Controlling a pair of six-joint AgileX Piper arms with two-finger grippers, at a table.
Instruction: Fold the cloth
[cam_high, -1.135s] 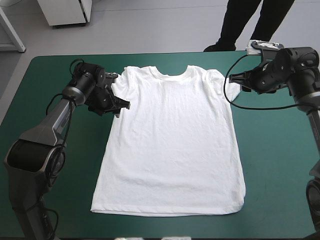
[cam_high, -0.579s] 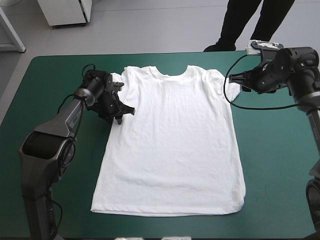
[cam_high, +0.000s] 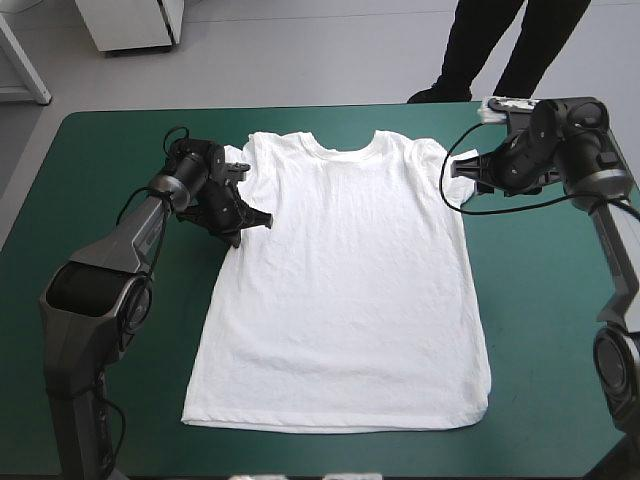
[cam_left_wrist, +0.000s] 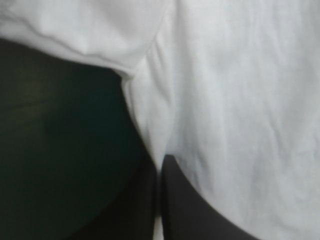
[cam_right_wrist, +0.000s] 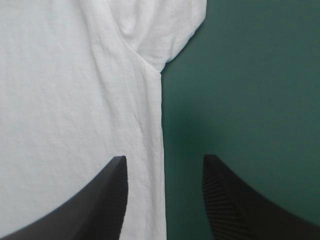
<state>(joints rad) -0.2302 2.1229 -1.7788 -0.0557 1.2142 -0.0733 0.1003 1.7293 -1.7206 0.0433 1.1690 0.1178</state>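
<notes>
The white T-shirt (cam_high: 345, 290) lies spread flat on the teal-green cover, collar toward the far edge. My left gripper (cam_high: 250, 221) sits at the shirt's left side edge, just below the left sleeve. In the left wrist view its black fingers (cam_left_wrist: 180, 200) meet in an arch around a thin strip of the T-shirt (cam_left_wrist: 240, 100). My right gripper (cam_high: 456, 180) is at the right sleeve. In the right wrist view it (cam_right_wrist: 165, 165) stands open, high over the T-shirt (cam_right_wrist: 60, 100), straddling the side edge below the armpit.
Bare teal-green cover (cam_high: 90, 200) shows to the left of the shirt. More of the cover (cam_high: 550, 320) shows to its right, and a narrow strip runs along the table's front edge.
My left gripper moved in to the shirt's left side edge and shut on it. The right gripper shifted a little toward the right sleeve, still open.
</notes>
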